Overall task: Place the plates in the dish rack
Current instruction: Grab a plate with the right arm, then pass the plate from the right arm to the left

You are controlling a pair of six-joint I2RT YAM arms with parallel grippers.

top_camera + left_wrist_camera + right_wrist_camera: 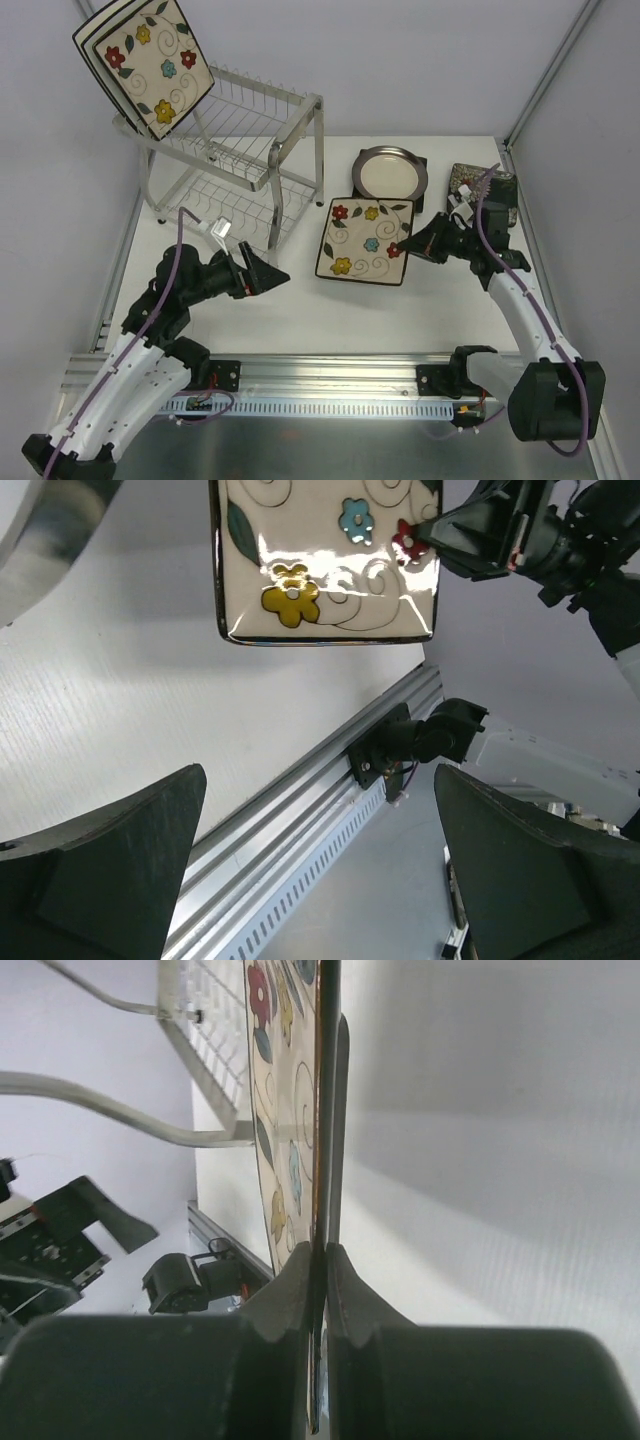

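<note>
A cream square plate with coloured flowers (365, 240) is held up in the air above the middle of the table, and my right gripper (412, 243) is shut on its right rim. The right wrist view shows that plate (285, 1110) edge-on, pinched between the fingertips (300, 1280). The left wrist view shows the plate (325, 570) with the right gripper (425, 530) at its right edge. My left gripper (262, 272) hangs open and empty left of the plate, with its jaws spread wide (320, 880). The silver dish rack (235, 150) holds another flowered plate (150, 65) and a white black-rimmed plate (88, 30) leaning on its top tier.
A round cream grey-rimmed plate (390, 172) rests on a dark square plate (418, 168) at the back. A dark patterned plate (463, 180) lies partly under my right arm. An aluminium rail (330, 375) runs along the near edge, and walls close in on both sides.
</note>
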